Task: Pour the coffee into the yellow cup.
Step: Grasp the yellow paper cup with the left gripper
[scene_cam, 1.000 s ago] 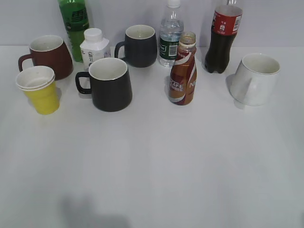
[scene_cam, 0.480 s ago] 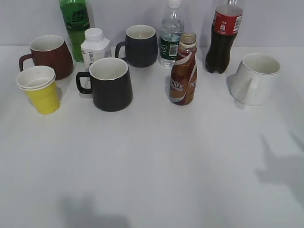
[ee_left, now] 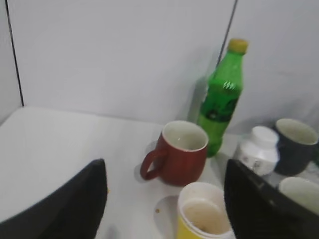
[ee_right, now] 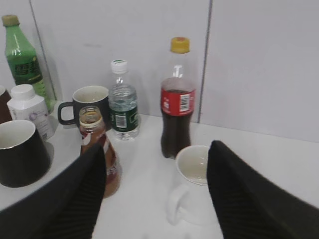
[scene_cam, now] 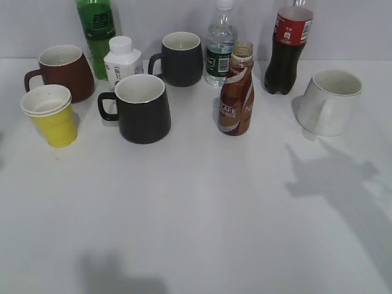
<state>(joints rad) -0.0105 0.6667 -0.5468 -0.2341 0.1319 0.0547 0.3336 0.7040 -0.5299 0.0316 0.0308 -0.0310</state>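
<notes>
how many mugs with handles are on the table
4: a dark red mug far left, a black mug in front, a dark mug behind it, and a white mug on the right. None looks hidden.

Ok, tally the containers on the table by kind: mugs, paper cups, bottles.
Mugs: 4 (dark red, black front, dark rear, white)
Paper cups: 1 (yellow cup; its rim looks doubled, possibly stacked)
Bottles: 5 (green, white, water, coffee, cola)
Total: 10
</notes>
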